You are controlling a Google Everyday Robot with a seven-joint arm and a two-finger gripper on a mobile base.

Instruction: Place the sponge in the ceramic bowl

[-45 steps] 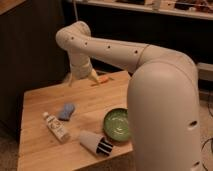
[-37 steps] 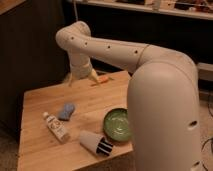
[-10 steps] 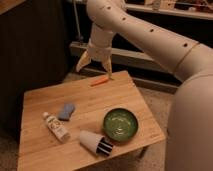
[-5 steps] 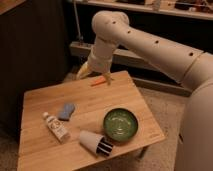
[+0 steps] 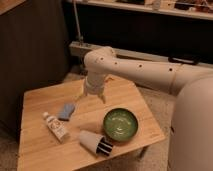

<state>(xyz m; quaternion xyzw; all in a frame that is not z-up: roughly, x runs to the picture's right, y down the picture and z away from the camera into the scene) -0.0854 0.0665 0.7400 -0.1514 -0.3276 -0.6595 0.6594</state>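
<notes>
The sponge (image 5: 66, 111), a small blue-grey pad, lies flat on the left half of the wooden table (image 5: 135, 102). The ceramic bowl (image 5: 120, 124) is green and glossy, stands empty near the table's right front, and is well apart from the sponge. My gripper (image 5: 91, 98) hangs from the white arm over the table's middle, pointing down, to the right of and a little behind the sponge. Its two fingers are spread open with nothing between them.
A white labelled bottle (image 5: 55, 126) lies on its side in front of the sponge. A white cup with dark stripes (image 5: 95, 142) lies tipped over near the front edge, left of the bowl. Dark cabinets stand behind and to the left.
The arm has swung down and forward, bringing the gripper from above the table's far edge to well above its middle, closer to the sponge. The objects have not moved.
</notes>
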